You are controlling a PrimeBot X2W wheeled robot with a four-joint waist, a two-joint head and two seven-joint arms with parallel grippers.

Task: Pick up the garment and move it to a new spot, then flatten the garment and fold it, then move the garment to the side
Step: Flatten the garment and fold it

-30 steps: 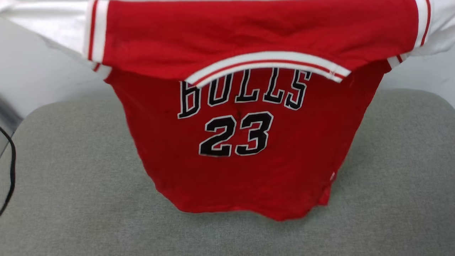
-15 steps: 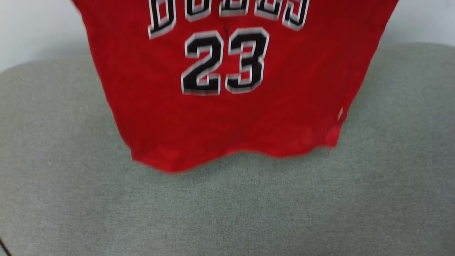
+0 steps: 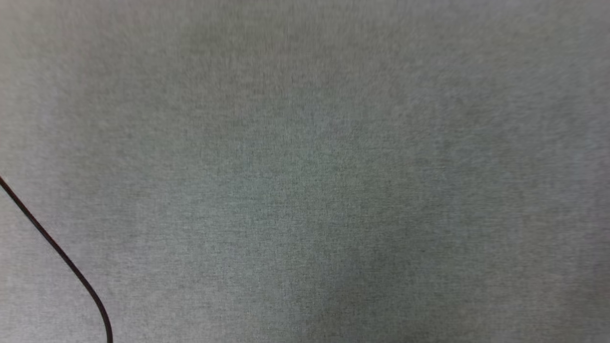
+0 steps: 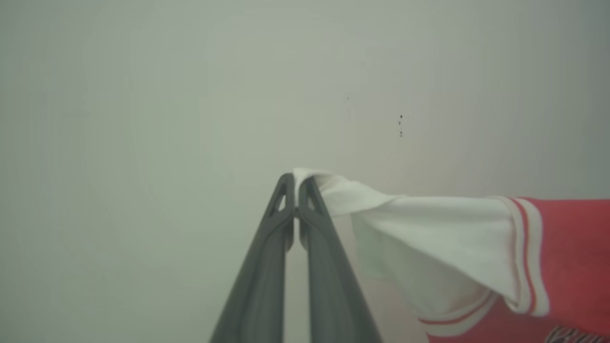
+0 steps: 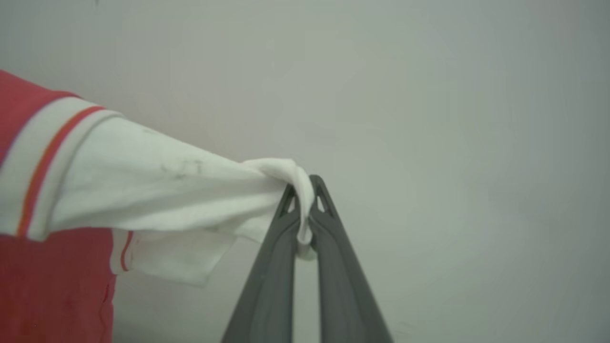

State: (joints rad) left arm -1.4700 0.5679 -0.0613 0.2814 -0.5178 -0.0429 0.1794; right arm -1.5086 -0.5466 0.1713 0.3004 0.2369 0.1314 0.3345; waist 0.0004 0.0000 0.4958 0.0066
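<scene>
The garment is a red jersey with white sleeves and red-and-white striped trim, held up in the air in front of a pale wall. My left gripper is shut on the tip of one white sleeve, and the cloth stretches off to the right of the left wrist view. My right gripper is shut on the tip of the other white sleeve, whose cloth runs to the left toward the red body. A sliver of black lettering peeks in at the bottom right of the left wrist view.
The head view looks straight down on a grey fabric surface. A thin black cable curves across its lower left corner. A plain pale wall stands behind both grippers.
The head view has swung down: the jersey slid up and out of its top edge, leaving the grey surface. The cable now shows at the lower left.
</scene>
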